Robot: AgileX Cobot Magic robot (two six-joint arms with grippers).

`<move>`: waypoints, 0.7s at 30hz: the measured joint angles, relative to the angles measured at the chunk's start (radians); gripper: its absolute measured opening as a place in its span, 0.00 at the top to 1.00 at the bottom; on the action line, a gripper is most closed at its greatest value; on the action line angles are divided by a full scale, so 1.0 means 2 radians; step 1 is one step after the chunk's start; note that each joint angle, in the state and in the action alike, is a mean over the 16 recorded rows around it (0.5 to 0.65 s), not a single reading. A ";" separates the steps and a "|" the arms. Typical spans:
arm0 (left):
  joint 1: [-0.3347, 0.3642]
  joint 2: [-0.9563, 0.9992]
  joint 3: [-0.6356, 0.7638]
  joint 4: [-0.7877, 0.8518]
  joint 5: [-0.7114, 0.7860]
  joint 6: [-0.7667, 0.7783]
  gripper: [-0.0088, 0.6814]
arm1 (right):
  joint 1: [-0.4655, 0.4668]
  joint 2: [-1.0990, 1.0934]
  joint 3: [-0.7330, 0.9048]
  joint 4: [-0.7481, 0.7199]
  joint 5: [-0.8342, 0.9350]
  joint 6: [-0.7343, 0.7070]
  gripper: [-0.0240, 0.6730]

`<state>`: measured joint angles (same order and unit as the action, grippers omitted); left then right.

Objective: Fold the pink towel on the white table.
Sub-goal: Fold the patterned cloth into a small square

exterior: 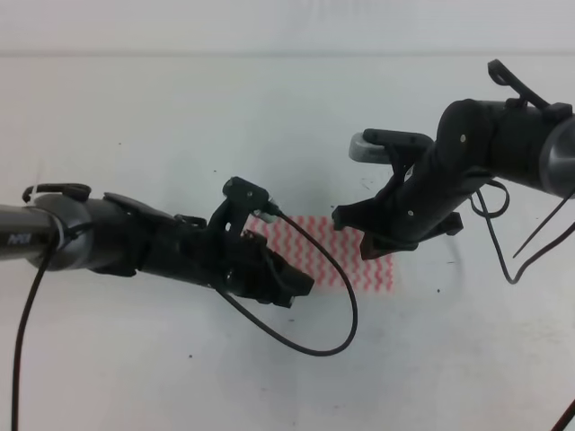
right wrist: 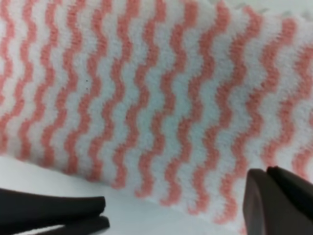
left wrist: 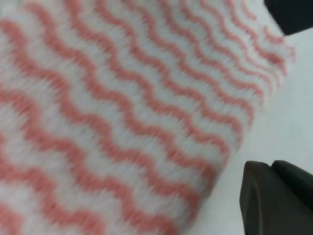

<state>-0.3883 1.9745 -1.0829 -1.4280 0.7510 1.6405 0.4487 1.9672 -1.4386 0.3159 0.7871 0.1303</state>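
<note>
Exterior high: pink towel between both grippers.

I see the towel lying flat near the middle of the tabletop, a thin cloth with pink-red and white wavy stripes. Its left and upper right parts are hidden from my high view. Up close the weave looks soft and fuzzy, one edge resting straight on the plain white, dark-specked tabletop.
</note>
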 joint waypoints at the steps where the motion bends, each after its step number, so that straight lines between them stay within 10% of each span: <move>1: 0.000 -0.001 -0.002 0.000 -0.001 0.002 0.99 | 0.000 0.000 0.000 0.000 0.000 0.000 0.99; 21: 0.000 -0.003 -0.017 0.014 -0.133 0.012 0.99 | 0.000 0.000 0.000 0.004 -0.024 -0.001 0.99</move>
<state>-0.3887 1.9684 -1.1161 -1.3998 0.4847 1.6653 0.4487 1.9672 -1.4387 0.3229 0.7382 0.1285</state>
